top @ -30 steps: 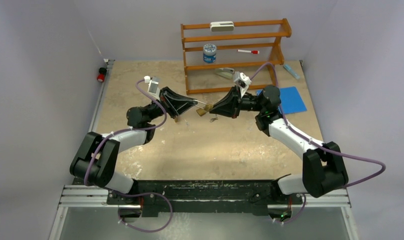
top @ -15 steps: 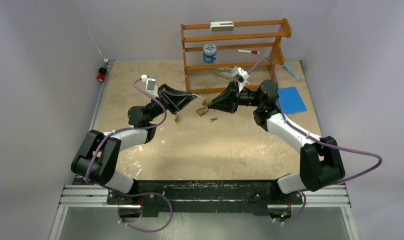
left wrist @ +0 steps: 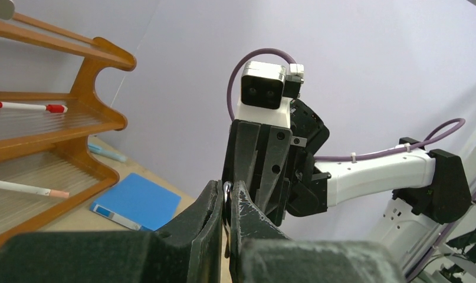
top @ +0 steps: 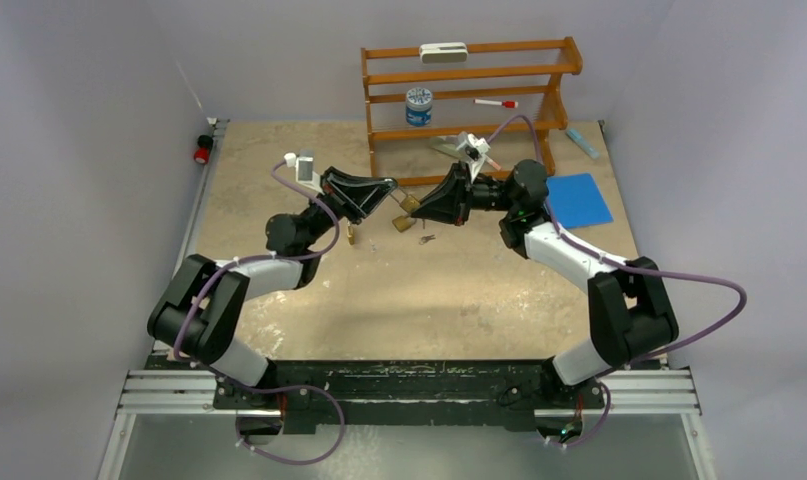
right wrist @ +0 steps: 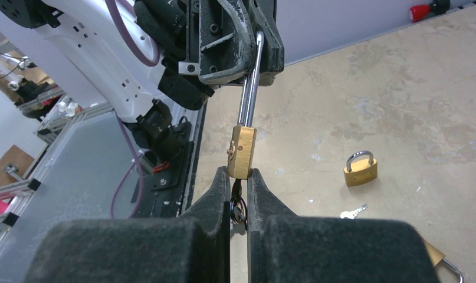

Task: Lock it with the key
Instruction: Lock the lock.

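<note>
Both arms have carried their meeting point a little farther up the table toward the wooden rack [top: 469,100] over the last second, and the right wrist has swung closer to it.

We see the left gripper [left wrist: 225,197] closed on the steel shackle [right wrist: 249,88] of a brass padlock [right wrist: 241,152]. The padlock hangs in the air between the two arms, its body clear of the left fingers. The shackle is drawn out of the body and is pinched near its bend.

The right gripper [right wrist: 239,174] is closed directly under the padlock's base, its fingertips touching the lower corners of the body. It pinches the key [right wrist: 236,190]. Only a dark sliver of the key and its ring [right wrist: 239,207] show in the narrow gap between the fingers.

On the table below lie a second padlock [right wrist: 360,169], a loose key [right wrist: 353,211] just beside it, and a third padlock [top: 352,235] under the left arm.

The rack holds:
- a white block [top: 443,52] on its top rail
- a blue-and-white tin [top: 418,106] and a red-capped marker [top: 496,103] on the middle shelf
- a pale object [top: 449,147] on the lower shelf that we cannot identify

A blue notebook [top: 577,200] lies on the table to the right of the rack.
</note>
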Robot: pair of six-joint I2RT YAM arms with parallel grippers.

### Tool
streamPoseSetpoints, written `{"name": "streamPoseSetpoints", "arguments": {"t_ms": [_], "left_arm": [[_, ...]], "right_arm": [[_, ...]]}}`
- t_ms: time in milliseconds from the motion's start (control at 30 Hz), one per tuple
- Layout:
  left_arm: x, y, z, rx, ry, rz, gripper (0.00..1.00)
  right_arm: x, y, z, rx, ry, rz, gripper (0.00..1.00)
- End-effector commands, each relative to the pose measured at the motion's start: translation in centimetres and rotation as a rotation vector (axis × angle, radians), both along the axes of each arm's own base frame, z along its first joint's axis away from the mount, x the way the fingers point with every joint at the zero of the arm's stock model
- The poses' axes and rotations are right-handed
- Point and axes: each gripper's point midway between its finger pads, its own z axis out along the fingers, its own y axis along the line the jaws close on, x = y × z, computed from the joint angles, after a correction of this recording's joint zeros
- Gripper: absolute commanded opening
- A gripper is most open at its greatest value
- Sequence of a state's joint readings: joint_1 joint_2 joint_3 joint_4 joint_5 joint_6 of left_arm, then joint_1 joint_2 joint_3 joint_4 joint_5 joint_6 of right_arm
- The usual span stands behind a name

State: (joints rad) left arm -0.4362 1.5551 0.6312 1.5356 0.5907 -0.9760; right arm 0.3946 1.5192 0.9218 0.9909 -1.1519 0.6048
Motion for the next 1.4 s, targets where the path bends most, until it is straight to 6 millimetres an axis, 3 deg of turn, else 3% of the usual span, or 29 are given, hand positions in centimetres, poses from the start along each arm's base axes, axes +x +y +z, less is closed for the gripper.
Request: {"name": "streamPoseSetpoints", "arguments": {"t_ms": [0,433,700,933,1167,1267,1367], "left_arm": [[-5.6,-3.1,-3.7,0.081,-0.138,-0.181,0.00],[-5.8,-3.5,-5.2,0.108,-0.132,-0.168,0.00],[-6.8,-3.9,-4.3,0.090,-0.152,-0.185,0.00],[-5.0,-1.3,0.0,0.037,-0.234,-0.111,0.00],[-3.9,3.0,5.5,-0.034,-0.341,0.015,0.00],[-4.5,4.1,6.8,-0.042,-0.371,0.032,0.00],[-4.5,4.9,6.9,-0.037,-0.362,0.063,0.00]], "right_arm": [[-5.4,2.3,11.4,0.217,-0.390,0.125,0.00],[-7.5,1.8,14.9,0.315,-0.417,0.261,0.00],[-6.4,2.3,14.2,0.309,-0.384,0.246,0.00],[-5.9,2.0,10.5,0.195,-0.298,0.162,0.00],[-5.8,0.8,4.7,0.087,-0.183,0.056,0.00],[-5.9,0.0,2.0,0.049,-0.124,0.031,0.00],[-6.1,-0.5,0.0,0.025,-0.084,0.012,0.00]]}}
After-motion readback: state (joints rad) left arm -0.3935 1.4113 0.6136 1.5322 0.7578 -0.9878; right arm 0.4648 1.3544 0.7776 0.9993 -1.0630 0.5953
